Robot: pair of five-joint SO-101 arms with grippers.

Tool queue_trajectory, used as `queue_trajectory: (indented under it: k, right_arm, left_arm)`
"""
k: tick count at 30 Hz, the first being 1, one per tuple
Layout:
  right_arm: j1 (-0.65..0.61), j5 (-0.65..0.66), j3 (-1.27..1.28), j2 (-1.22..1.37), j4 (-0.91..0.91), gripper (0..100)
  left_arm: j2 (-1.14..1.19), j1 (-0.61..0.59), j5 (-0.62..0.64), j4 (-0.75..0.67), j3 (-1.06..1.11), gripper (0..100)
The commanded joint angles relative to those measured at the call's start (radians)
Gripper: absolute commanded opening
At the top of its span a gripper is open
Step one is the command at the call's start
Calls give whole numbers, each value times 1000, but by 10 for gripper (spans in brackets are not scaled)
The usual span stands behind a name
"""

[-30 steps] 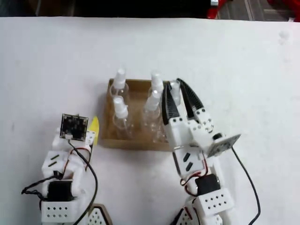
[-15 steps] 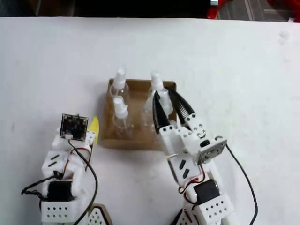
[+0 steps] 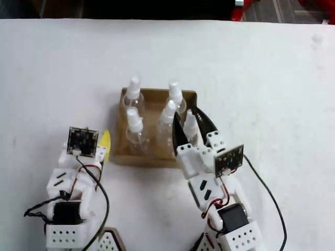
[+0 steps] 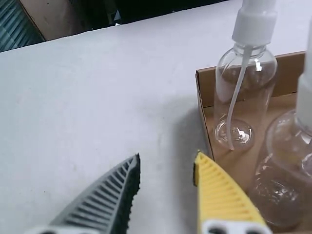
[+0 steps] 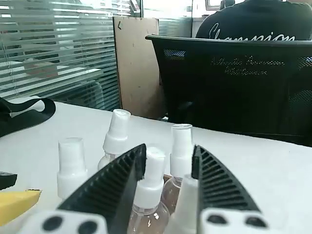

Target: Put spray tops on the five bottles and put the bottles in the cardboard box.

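Overhead, your right gripper (image 3: 187, 115) straddles the fifth bottle (image 3: 190, 125) at the right side of the cardboard box (image 3: 157, 94). Its two black fingers (image 3: 179, 135) are set narrow around the bottle's body, and the white spray top rises between them. Four other bottles (image 3: 134, 127) stand upright inside the box, two along its left wall and two nearer the middle, each already wearing a spray top. From that height you cannot tell whether the gripped bottle rests on the box floor or hangs just above it, because the right arm's wrist and its camera board (image 3: 229, 159) cover the box's front right corner. Your right wrist camera adds the low angle: five white tops line up past the fingertips, and the nearest top (image 5: 187, 204) sits between the fingers, close against one of them, while the ribbed fingers hide only parts of the bottle bodies. Behind the white table (image 5: 273, 161) stand a black mesh chair (image 5: 234, 83), a brown board (image 5: 139, 63) and window blinds (image 5: 48, 48). Your left gripper (image 4: 166, 158) hangs over the table just beside the box's left wall (image 4: 202, 105), its grey finger (image 4: 117, 195) and yellow finger (image 4: 222, 195) moderately apart with nothing between them. That camera looks through the clear back-left bottle (image 4: 243, 92) to the dip tube (image 4: 236, 112) reaching its base.
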Motion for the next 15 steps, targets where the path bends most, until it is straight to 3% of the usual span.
queue_trajectory:
  k: [1, 10, 15]
  right_arm:
    - [2, 8, -48, -2, 8, 91]
    - [31, 6, -150, 4, 15, 88]
    - [74, 5, -307, 10, 243, 87]
  left_arm:
    - [-5, 10, -12, -11, 2, 165]
    - [-5, 10, -12, -11, 2, 165]
    - [-5, 10, -12, -11, 2, 165]
